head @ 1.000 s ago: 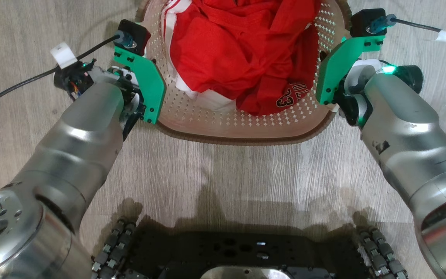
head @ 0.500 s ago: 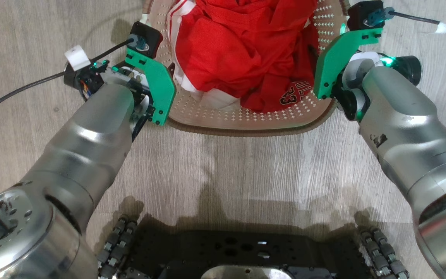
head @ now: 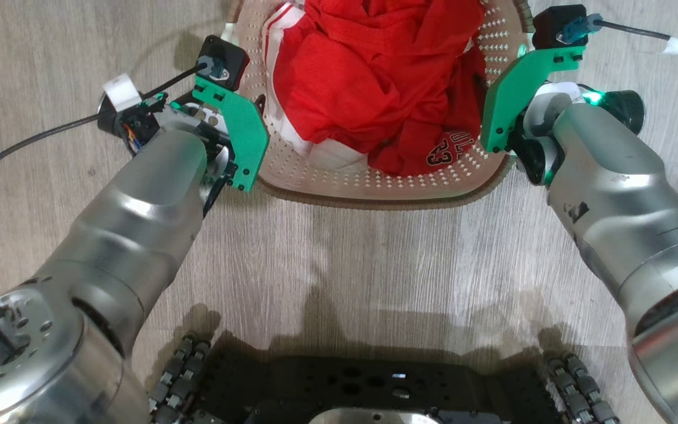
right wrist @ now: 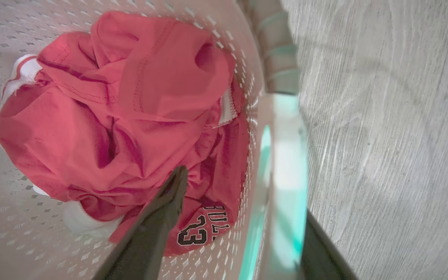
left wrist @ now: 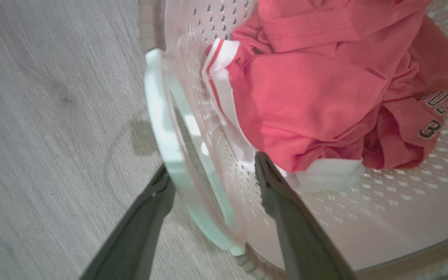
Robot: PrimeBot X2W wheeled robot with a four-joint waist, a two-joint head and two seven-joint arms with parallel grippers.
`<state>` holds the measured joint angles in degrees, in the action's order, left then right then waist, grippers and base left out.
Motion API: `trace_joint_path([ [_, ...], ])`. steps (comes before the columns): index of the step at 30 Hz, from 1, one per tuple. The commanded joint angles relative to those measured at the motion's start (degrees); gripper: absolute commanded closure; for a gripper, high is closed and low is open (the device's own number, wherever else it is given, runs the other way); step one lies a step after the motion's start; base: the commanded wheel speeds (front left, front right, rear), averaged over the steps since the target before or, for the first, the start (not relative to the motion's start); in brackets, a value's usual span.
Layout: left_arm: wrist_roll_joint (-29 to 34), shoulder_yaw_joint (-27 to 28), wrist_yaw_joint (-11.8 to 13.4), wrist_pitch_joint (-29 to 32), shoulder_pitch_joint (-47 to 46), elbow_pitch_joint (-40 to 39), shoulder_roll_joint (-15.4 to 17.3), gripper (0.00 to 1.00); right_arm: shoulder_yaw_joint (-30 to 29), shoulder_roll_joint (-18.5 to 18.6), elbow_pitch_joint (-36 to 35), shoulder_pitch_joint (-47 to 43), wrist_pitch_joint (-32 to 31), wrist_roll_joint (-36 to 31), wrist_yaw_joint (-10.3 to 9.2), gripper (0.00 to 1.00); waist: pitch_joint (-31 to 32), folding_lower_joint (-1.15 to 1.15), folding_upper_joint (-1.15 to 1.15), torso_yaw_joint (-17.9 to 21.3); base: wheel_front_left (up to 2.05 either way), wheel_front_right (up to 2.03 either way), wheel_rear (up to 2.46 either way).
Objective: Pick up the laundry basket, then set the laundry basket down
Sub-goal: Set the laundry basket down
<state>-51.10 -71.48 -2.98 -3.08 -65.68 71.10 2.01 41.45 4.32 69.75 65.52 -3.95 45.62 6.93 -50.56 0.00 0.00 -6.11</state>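
Note:
The laundry basket is cream with perforated walls and a brown rim, and it appears to rest on the wood floor at the top of the head view. A red jersey with white trim lies inside. My left gripper is open, its two dark fingers straddling the white left handle without pinching it. My right gripper is open too, one finger inside the basket over the jersey, the other outside the white right handle. In the head view green camera mounts hide both sets of fingers.
My black wheeled base is at the bottom of the head view, with bare wood floor between it and the basket. A black cable trails left from my left wrist, another right from my right wrist.
Both grippers have opened off the handles. The basket now looks slightly smaller and sits higher in the head view, and both wrists have shifted with it.

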Motion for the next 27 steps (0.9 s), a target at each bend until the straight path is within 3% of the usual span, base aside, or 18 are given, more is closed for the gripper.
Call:
trace_joint_path([
  [1,-0.5,0.3,0.2,0.0,0.7,-0.6,0.9,0.0,0.8,-1.4,-0.3,-1.7,0.6,0.2,0.56,0.0,0.4,0.0,0.0,0.0,0.0,0.0,0.0],
  [17,-1.6,-0.3,1.2,-0.2,4.4,-0.3,0.9,0.0,2.5,-1.4,2.2,-2.9,-0.7,1.3,0.56,0.0,7.6,0.0,0.0,0.6,0.0,0.0,0.0],
  [24,-2.4,-0.2,2.0,-2.5,7.0,0.5,0.9,0.0,2.7,-1.4,0.5,-5.3,1.1,4.1,0.56,0.0,13.8,0.0,0.0,1.7,0.0,0.0,0.0],
  [27,-2.8,0.0,2.0,-5.0,8.9,1.0,0.9,0.0,3.4,-1.4,-1.5,-7.3,5.2,5.3,0.56,0.0,19.2,0.0,0.0,2.3,0.0,0.0,0.0],
])
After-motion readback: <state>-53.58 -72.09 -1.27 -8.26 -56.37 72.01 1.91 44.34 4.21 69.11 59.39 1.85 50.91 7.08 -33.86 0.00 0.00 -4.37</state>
